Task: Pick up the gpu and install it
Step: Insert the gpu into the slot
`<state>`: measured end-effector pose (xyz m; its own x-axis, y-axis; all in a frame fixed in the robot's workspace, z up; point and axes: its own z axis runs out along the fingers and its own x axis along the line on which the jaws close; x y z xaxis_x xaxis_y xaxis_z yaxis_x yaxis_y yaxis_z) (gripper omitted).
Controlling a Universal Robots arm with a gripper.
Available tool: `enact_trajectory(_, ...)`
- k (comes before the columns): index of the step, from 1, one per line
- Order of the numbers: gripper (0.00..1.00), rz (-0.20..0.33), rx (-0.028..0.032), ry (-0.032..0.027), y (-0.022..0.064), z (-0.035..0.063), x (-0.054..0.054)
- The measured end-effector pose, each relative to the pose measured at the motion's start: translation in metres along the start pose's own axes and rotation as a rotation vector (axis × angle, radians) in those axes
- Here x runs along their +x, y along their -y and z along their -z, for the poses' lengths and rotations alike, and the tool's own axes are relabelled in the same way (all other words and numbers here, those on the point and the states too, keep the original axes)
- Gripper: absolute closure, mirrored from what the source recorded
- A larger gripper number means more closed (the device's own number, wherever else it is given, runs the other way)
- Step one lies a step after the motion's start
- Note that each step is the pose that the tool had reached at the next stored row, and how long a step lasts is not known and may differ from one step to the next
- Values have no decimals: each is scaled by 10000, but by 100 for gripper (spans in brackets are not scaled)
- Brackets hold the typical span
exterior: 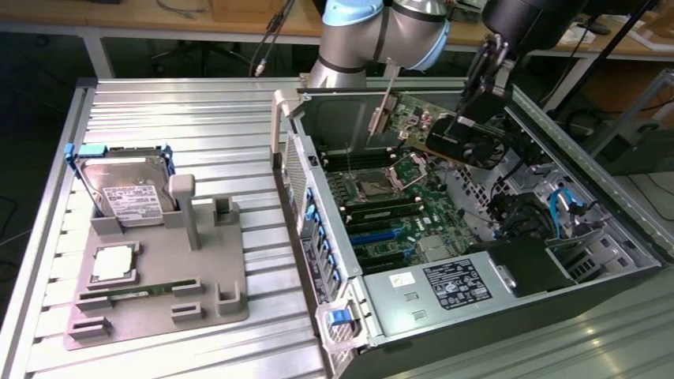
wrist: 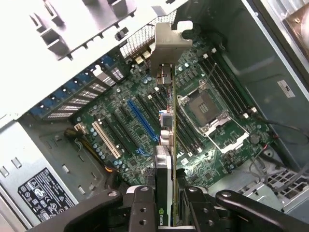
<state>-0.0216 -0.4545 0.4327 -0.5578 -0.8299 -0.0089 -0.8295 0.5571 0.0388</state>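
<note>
An open computer case (exterior: 337, 118) lies on its side on a ribbed metal table (exterior: 189, 110). Inside it are a green motherboard (exterior: 390, 213), a labelled power supply (exterior: 443, 288) at the near end and a tangle of cables along the exterior view's right. To the exterior view's left, well apart from the case, a grey tray (exterior: 211, 268) holds a silver hard drive (exterior: 125, 189) in a blue frame, a processor chip (exterior: 114, 263) and a narrow green memory stick (exterior: 142, 291).

The gpu (exterior: 447, 134) hangs in the air inside the case, above the motherboard and not seated. It stands on edge. Its long axis runs from the gripper (exterior: 474, 110) out to its pale metal bracket (exterior: 381, 106), which points toward the case's slotted rear wall at the exterior view's left.

From the wrist, the card lines up between the blue slot (wrist: 142, 123) and the open processor socket (wrist: 205, 111). The black fingers (wrist: 140, 208) are clamped narrowly on the card's end opposite the bracket.

The arm (exterior: 368, 39) reaches down from the far side of the table, wrist angled into the case.
</note>
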Motion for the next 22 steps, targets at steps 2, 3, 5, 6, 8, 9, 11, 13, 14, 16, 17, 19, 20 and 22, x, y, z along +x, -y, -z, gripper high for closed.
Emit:
enact_trajectory(2,73,354,-3,-14,0,0,0)
enact_trajectory(3,73,576,-5,-23,0,0,0)
enact_trajectory(5,73,1001,-9,-40,0,0,0)
enact_trajectory(6,73,1175,-10,-46,0,0,0)
enact_trajectory(8,73,1568,-14,-61,0,0,0)
enact_trajectory(9,73,1752,-15,-68,0,0,0)
enact_trajectory(11,73,2123,-19,-83,0,0,0)
enact_trajectory(13,73,2505,-22,-98,0,0,0)
enact_trajectory(14,73,2677,-24,-103,0,0,0)
enact_trajectory(16,73,3054,-27,-118,0,0,0)
enact_trajectory(17,73,3245,-28,-125,0,0,0)
enact_trajectory(19,73,3686,-32,-143,0,0,0)
enact_trajectory(20,73,3854,-34,-150,0,0,0)
enact_trajectory(22,73,4312,-38,-168,0,0,0)
